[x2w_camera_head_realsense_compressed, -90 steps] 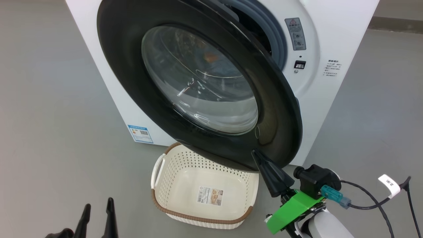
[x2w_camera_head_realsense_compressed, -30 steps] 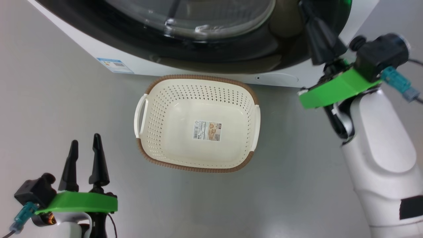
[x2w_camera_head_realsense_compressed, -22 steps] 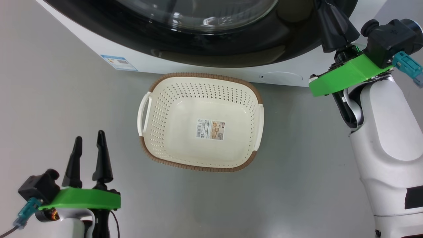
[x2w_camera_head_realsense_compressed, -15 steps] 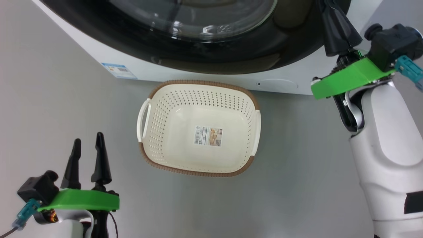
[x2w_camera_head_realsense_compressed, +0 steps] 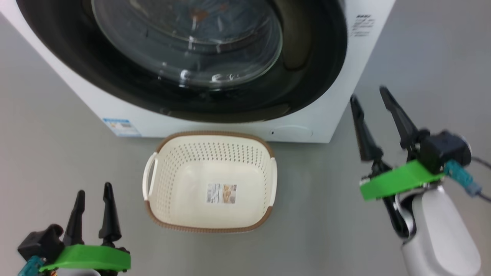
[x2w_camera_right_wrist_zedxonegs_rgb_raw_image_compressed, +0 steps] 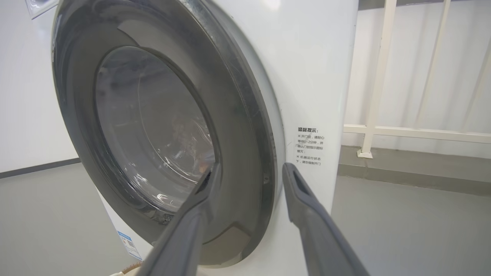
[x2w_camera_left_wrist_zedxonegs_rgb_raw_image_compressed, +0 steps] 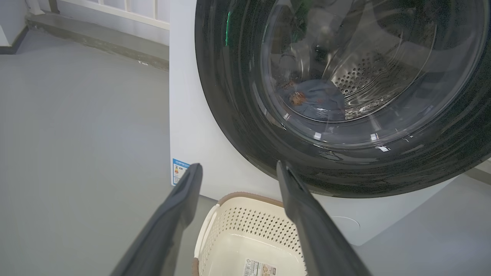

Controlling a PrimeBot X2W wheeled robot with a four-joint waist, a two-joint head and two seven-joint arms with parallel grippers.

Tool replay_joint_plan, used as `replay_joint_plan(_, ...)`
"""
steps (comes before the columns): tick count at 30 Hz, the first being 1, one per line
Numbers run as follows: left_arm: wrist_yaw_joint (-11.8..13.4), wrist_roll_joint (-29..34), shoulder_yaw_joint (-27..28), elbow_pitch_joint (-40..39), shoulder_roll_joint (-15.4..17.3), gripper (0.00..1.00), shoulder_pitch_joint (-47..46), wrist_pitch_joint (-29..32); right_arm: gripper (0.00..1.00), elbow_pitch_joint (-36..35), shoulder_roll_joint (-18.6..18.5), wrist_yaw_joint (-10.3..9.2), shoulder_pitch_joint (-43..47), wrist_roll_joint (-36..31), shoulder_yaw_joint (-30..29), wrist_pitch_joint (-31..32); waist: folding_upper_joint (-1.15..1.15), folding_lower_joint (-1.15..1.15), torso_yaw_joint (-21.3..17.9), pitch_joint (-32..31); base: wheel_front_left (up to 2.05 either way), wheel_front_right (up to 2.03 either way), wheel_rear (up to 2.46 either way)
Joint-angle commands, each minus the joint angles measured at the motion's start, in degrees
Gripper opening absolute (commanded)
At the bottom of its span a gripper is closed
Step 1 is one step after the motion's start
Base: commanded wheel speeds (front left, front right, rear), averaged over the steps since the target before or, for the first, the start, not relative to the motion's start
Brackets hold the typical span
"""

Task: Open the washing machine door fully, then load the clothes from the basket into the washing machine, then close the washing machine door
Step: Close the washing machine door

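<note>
Left claw low on the robot's left, fingers spread wide, nothing between them, over the grey floor just left of the basket. Right claw raised on the robot's right, fingers also wide apart and holding nothing, tips beside the right front corner of the washing machine, apart from the door.

Basket sits upright on the floor between the two arms, bare cream bottom showing with a paper label in the middle. Its far rim is right in front of the machine; touching or not, can't tell. Blue sticker low on the white front, left of the basket.

Door lies flush against the machine front, looks closed, black rim around bulging glass. Clothes are inside, seen through the glass in the left wrist view: light blue heap with an orange-brown patch, low against the perforated steel drum.

Right wrist view: text sticker right of the door, white railing beyond the machine.
</note>
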Motion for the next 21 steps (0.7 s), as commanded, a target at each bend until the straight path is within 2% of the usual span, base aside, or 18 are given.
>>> replay_joint_plan(1, -0.13, 0.55, 2.16, -0.99, 1.25, 1.0, 0.45, -0.54, 1.0, -2.02, 1.05, -0.33, 1.75, 1.07, 0.86, -0.2, 0.0, 0.0, -3.5, -4.87, 0.0, 0.0, 0.0)
replay_joint_plan(11, -0.16, 2.16, 2.46, -0.94, 1.25, 1.0, 5.8, -0.54, 1.0, -4.13, 1.63, -0.33, 16.96, 1.53, -2.24, -0.2, 0.0, 0.0, -6.33, -12.63, 0.0, 0.0, 0.0)
replay_joint_plan(21, -0.17, 3.07, -0.47, 0.83, 1.42, 1.0, 7.8, -0.54, 1.0, -4.41, 1.91, -0.33, 24.59, 0.19, -6.73, -0.2, 0.0, 0.0, -6.93, -14.04, 0.0, 0.0, 0.0)
